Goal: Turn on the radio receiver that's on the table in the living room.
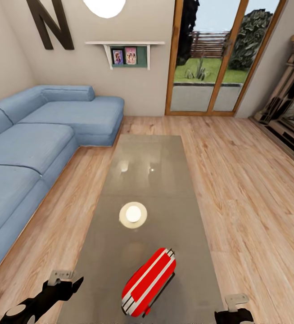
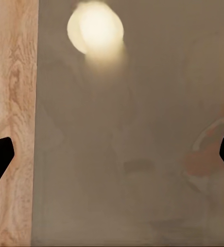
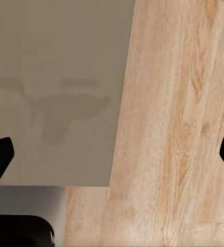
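Long coffee table (image 1: 165,180) in the middle of the living room floor (image 1: 246,189), running away from the robot toward the glass doors (image 1: 210,58) at the far wall. Radio receiver (image 1: 149,281) on the near end of the tabletop, lying tilted, slightly right of centre. Lamp reflection (image 1: 133,214) on the top just beyond the radio. Sectional sofa (image 1: 34,144) along the table's left, well apart from it. Fireplace (image 1: 291,112) at far right. Wall shelf (image 1: 125,54) behind the sofa's far end, letter N (image 1: 50,22) to its left. Left gripper (image 1: 68,285) at the table's near left edge, right gripper (image 1: 234,312) at its near right corner.
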Robot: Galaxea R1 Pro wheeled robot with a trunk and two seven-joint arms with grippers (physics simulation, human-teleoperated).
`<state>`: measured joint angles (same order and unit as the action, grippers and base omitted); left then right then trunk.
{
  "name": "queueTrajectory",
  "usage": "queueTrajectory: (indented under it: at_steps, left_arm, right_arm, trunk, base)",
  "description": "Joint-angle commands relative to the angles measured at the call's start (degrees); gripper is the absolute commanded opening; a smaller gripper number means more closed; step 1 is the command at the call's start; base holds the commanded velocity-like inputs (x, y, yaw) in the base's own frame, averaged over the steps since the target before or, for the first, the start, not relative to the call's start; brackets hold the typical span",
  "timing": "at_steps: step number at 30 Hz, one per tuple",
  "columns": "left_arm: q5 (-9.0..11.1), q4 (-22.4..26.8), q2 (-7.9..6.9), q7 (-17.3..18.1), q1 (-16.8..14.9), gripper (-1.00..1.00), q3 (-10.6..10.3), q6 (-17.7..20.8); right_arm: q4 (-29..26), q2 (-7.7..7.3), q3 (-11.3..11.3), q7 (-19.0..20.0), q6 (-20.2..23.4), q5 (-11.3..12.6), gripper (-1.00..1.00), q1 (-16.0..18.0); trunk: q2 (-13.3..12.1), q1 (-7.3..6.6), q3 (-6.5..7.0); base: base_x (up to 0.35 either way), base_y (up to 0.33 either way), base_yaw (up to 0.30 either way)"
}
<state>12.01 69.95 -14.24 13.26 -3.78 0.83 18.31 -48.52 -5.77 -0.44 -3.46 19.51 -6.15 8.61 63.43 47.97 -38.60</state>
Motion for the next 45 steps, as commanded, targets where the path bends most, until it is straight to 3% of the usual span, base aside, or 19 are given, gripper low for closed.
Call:
queueTrajectory:
  at_steps: [1,38,45]
  left_arm:
    - [-0.02,0.05,0.00,-0.01,0.00,1.00,-0.03,0.25]
    - [-0.50,0.09,0.00,-0.37,0.00,1.00,-0.08,0.54]
    - [-0.64,-0.04,0.05,-0.46,0.00,1.00,-0.19,0.59]
  right_arm:
    - [0.00,-0.01,0.00,0.01,0.00,0.00,1.00,0.00]
    - [-0.28,-0.03,0.00,0.61,-0.12,0.17,1.00,0.00]
    - [-2.42,-0.03,0.00,0.23,0.24,0.08,1.00,0.00]
  trunk:
    - [0.00,0.00,-0.09]
    - [0.00,0.00,-0.27]
    - [0.00,0.00,-0.27]
  base:
    - [0.000,0.000,0.000]
    - [0.000,0.000,0.000]
    - [0.000,0.000,0.000]
